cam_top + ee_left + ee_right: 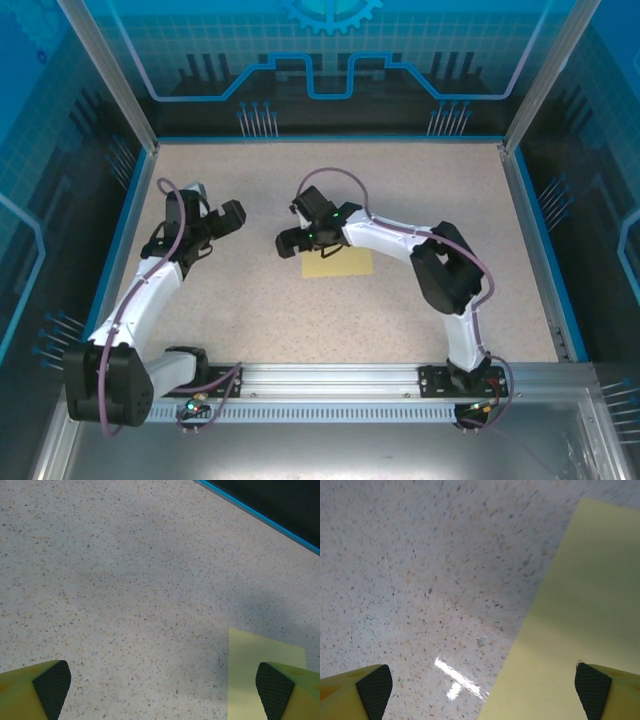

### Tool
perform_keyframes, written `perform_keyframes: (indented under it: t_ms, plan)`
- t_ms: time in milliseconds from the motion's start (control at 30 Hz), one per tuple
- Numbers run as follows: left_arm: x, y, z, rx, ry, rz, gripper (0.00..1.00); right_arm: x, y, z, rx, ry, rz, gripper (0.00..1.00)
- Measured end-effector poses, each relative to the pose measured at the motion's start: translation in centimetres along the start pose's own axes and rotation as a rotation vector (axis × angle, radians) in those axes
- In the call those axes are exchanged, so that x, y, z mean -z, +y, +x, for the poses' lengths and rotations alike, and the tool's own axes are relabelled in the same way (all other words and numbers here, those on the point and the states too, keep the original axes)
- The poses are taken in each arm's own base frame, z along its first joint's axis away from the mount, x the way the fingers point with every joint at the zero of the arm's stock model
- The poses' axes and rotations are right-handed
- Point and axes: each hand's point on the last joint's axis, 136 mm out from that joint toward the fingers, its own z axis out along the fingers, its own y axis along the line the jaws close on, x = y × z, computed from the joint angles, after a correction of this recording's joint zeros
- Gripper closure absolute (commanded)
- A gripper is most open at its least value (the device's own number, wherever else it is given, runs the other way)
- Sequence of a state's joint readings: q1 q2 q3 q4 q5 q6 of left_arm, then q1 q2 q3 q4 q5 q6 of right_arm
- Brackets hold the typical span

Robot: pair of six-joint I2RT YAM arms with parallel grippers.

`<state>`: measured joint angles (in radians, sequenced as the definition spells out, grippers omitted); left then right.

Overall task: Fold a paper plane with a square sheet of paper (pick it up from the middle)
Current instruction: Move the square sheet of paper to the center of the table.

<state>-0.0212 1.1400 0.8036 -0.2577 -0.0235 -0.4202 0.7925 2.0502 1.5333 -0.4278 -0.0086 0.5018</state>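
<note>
The square sheet of paper (340,263) lies flat on the speckled table, pale yellow and unfolded. My right gripper (292,222) hovers open over the sheet's left edge. In the right wrist view the paper (580,610) fills the right side, and the right fingertip (592,690) is above it. The right gripper (482,690) holds nothing. My left gripper (214,204) is open further left, over bare table. In the left wrist view the paper (250,665) shows at lower right, beside the open left gripper (162,690). The paper plane is out of view.
A blue-edged wall (330,138) runs round the table. In the left wrist view the blue edge (260,517) crosses the top right. An aluminium rail (330,378) with the arm bases runs along the near side. Bare table lies right of the sheet.
</note>
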Motion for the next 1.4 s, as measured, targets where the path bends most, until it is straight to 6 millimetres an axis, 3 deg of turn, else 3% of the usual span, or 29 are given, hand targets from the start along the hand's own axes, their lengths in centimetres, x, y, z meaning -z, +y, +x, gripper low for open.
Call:
perform_keyframes:
  t_ms: [167,533,700,1067,1133,1267,1400]
  plan:
    - [0.0,-0.1,0.0,0.000,0.002,0.003,0.01,-2.1,-0.4,1.8,-0.010,0.071,0.009,0.02]
    - [0.0,-0.1,0.0,-0.001,0.001,0.003,0.01,-2.9,-1.0,3.4,-0.020,0.108,0.011,0.02]
    - [0.0,-0.1,0.0,-0.002,0.001,0.003,0.01,-2.2,-1.1,4.4,-0.033,0.101,-0.007,0.02]
    - [0.1,-0.1,0.0,-0.002,0.001,0.007,0.01,0.9,-1.9,9.8,-0.073,0.176,0.016,0.02]
    - [0.1,-0.1,0.0,-0.001,0.002,0.007,0.01,1.3,-1.9,9.7,-0.069,0.201,0.036,0.01]
    - [0.2,0.0,0.3,0.001,0.017,-0.002,0.01,3.2,-1.7,7.1,-0.055,0.167,0.054,0.01]
    - [0.2,0.3,0.7,0.002,0.036,-0.013,0.01,5.8,-4.2,5.8,-0.067,0.143,0.109,0.01]
